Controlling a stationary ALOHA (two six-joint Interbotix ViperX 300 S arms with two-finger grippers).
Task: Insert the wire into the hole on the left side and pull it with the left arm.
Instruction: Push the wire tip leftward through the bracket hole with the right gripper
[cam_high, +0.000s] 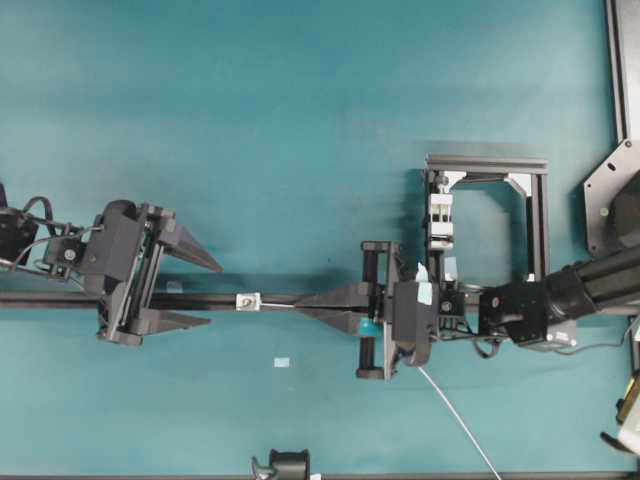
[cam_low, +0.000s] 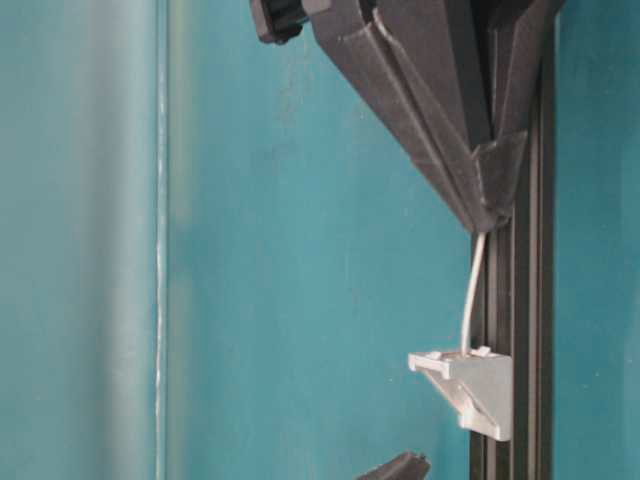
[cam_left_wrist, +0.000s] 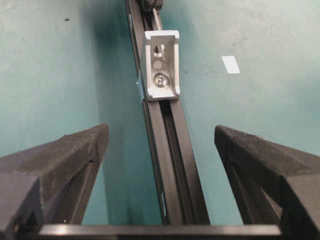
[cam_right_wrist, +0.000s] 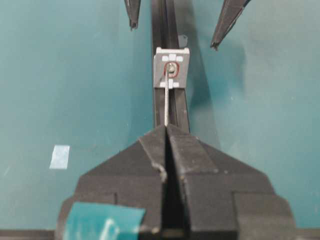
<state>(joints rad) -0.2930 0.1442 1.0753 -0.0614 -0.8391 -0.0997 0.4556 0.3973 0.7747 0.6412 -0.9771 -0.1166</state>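
Teal tabletop (cam_high: 300, 100), seemingly evenly lit

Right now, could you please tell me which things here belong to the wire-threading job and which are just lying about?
Job:
wire
bracket hole
right end effector, shut on the wire
left end effector, open

Lying about:
white clamp block
tape scrap
black rail

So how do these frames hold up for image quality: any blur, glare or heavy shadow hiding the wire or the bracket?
Overhead: even light, soft shadows under both arms, the wire barely resolvable near the bracket. Table-level: turned sideways, left half hazy with a bright streak, wire crisp. Left wrist: bracket sharp, the left pincer fingers soft in the foreground, shadow beside the rail. Right wrist: the right pincer slightly blurred, bracket clear.
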